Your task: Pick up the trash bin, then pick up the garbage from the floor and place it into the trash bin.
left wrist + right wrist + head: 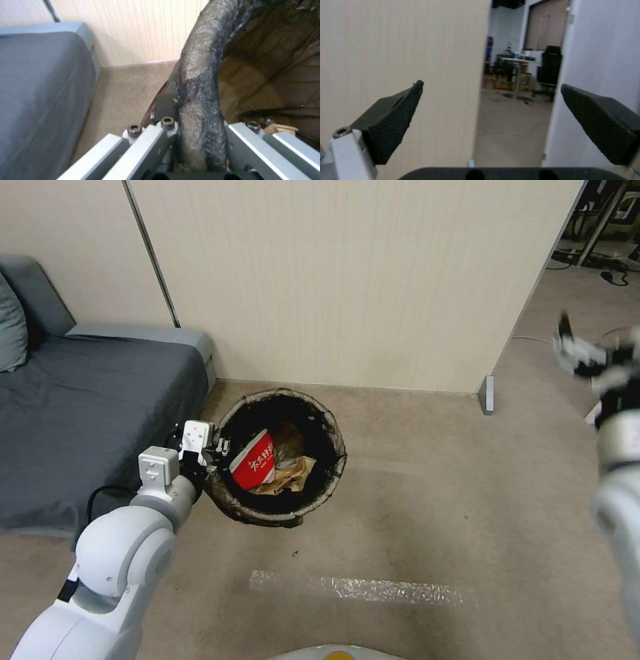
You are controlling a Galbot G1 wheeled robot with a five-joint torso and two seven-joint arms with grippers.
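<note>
From my station I saw the left gripper (217, 457) clamped on the near-left part of the rim of the trash bin (331, 430), one finger outside the wall and the other inside, with the dark liner pinched between them. The left wrist view confirmed it: the bag-wrapped rim (200, 82) ran straight down between the metal fingers (143, 147), which pressed against it on both sides. The bin sat tilted, its mouth turned up toward the head camera, and I could not tell whether its base touched the floor (427, 513) or hung just above it. It was to the left of centre, just beside the grey sofa (87, 407) on its left and near the beige panel wall (347, 280) on the far side. Inside the bin lay some garbage: a red-and-white wrapper (254, 461) leaned against the left wall close to the gripper, and a crumpled tan paper bag (290, 473) lay just beside it toward the middle. A strip of clear tape (360, 588) lay on the carpet nearer to me, well apart from the bin. The right gripper (577, 350) was raised at the far right, well away from the bin, and blurred in the head view. In the right wrist view its two black textured pads (395, 120) stood wide apart with nothing between them, facing the edge of the panel wall and a doorway (520, 75) with a room beyond it.
</note>
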